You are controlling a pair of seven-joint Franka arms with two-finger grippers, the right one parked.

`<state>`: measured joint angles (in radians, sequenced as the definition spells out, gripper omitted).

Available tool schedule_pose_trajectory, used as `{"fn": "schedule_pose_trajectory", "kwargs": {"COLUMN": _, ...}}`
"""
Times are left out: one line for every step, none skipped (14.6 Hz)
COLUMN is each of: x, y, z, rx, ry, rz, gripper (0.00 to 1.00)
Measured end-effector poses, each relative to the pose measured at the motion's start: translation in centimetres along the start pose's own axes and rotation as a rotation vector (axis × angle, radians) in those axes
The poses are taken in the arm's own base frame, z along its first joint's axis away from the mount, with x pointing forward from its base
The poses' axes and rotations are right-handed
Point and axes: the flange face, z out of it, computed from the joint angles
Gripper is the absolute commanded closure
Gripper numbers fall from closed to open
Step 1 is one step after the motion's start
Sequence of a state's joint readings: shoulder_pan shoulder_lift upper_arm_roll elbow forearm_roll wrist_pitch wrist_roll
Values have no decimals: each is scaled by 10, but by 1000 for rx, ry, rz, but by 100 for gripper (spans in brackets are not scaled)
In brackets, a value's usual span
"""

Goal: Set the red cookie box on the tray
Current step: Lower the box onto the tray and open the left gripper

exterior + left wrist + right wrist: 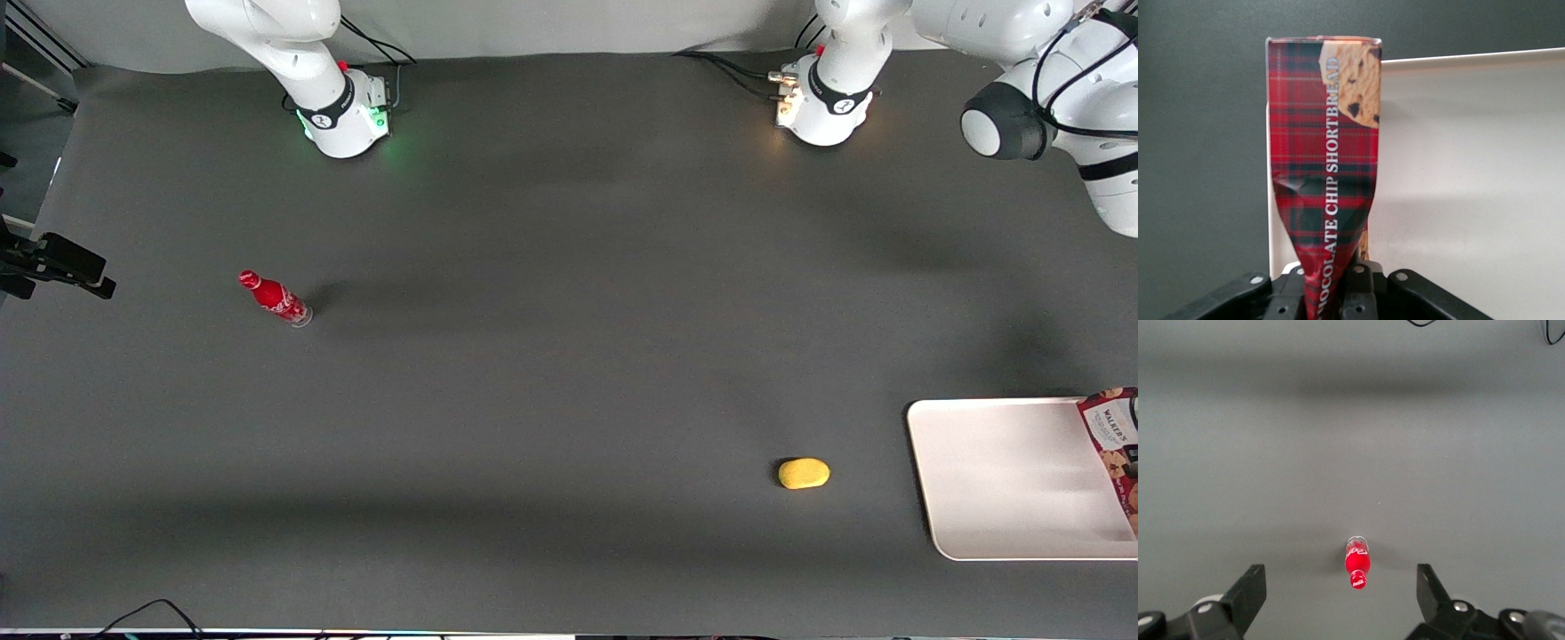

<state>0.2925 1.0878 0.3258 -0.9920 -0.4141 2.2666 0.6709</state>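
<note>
Four loose things are in sight: one red cookie box (pixel 1323 173), one tray (pixel 1005 480), one yellow lump (pixel 804 473) and one small red bottle (pixel 274 298). The pincer (pixel 1328 283) is clamped on the narrow end of the red cookie box, its black fingers (pixel 1358 293) pressing the cardboard in so that the tartan panel creases and narrows where it is held (the lettering along it reads "chocolate chip shortbread"). In the front view the box shows only at the frame's 3 o'clock edge, over the tray at the working arm's end of the tabletop (pixel 569 373); whether it touches the tray cannot be told. The yellow lump lies on the tabletop near the tray. The bottle stands well apart, toward the parked arm's end.
</note>
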Motion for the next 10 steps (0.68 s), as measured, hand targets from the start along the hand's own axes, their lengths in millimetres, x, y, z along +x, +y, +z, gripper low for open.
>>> {"fn": "schedule_pose_trajectory", "kwargs": {"x": 0, "y": 0, "z": 3, "rx": 3, "ry": 4, "rz": 0, "gripper": 100}}
{"fn": "schedule_pose_trajectory", "kwargs": {"x": 0, "y": 0, "z": 5, "rx": 4, "ry": 5, "rz": 0, "gripper": 92}}
{"fn": "schedule_pose_trajectory", "kwargs": {"x": 0, "y": 0, "z": 5, "rx": 4, "ry": 5, "rz": 0, "gripper": 3}}
{"fn": "schedule_pose_trajectory", "kwargs": {"x": 0, "y": 0, "z": 5, "rx": 4, "ry": 6, "rz": 0, "gripper": 0}}
{"fn": "schedule_pose_trajectory", "kwargs": {"x": 0, "y": -1, "z": 4, "rx": 7, "ry": 9, "rz": 0, "gripper": 0}}
{"fn": "schedule_pose_trajectory", "kwargs": {"x": 1, "y": -1, "z": 4, "rx": 9, "ry": 17, "rz": 2, "gripper": 0}}
{"fn": "schedule_pose_trajectory", "kwargs": {"x": 0, "y": -2, "z": 4, "rx": 6, "ry": 23, "rz": 8, "gripper": 0}}
{"fn": "schedule_pose_trajectory", "kwargs": {"x": 0, "y": -3, "z": 5, "rx": 4, "ry": 29, "rz": 13, "gripper": 0}}
{"fn": "schedule_pose_trajectory", "kwargs": {"x": 0, "y": -4, "z": 5, "rx": 4, "ry": 34, "rz": 13, "gripper": 0}}
{"fn": "schedule_pose_trajectory", "kwargs": {"x": -1, "y": -6, "z": 4, "rx": 4, "ry": 38, "rz": 12, "gripper": 0}}
